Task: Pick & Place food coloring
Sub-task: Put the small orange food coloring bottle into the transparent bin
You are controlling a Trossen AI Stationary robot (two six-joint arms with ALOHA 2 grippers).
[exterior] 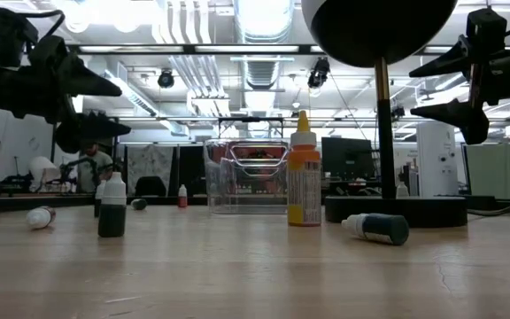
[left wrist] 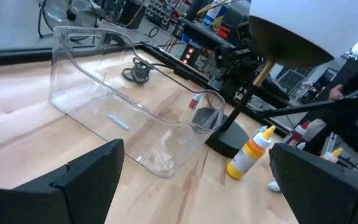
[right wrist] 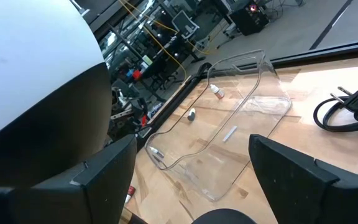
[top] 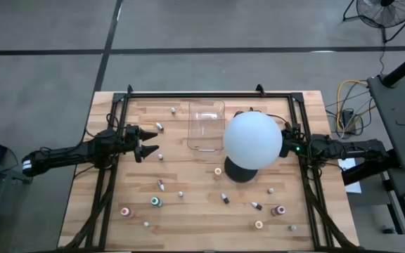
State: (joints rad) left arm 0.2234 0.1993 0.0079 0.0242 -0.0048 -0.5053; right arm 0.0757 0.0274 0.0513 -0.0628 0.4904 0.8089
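Handling: food coloring bottles (top: 157, 202) judged light, rigid, slippery, best gripped mid-body | left gripper (top: 148, 143) spread wide, nothing held | right gripper (exterior: 438, 87) parted, nothing held

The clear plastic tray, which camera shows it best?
The left wrist view: the clear plastic tray takes up the upper left and middle of the picture, empty, walls and floor plain. The right wrist view shows it nearly as well. The high view gives its outline; the low view shows one side behind the orange bottle.

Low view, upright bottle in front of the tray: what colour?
Orange-yellow bottle with a yellow nozzle cap and a printed label; the low view shows it best.
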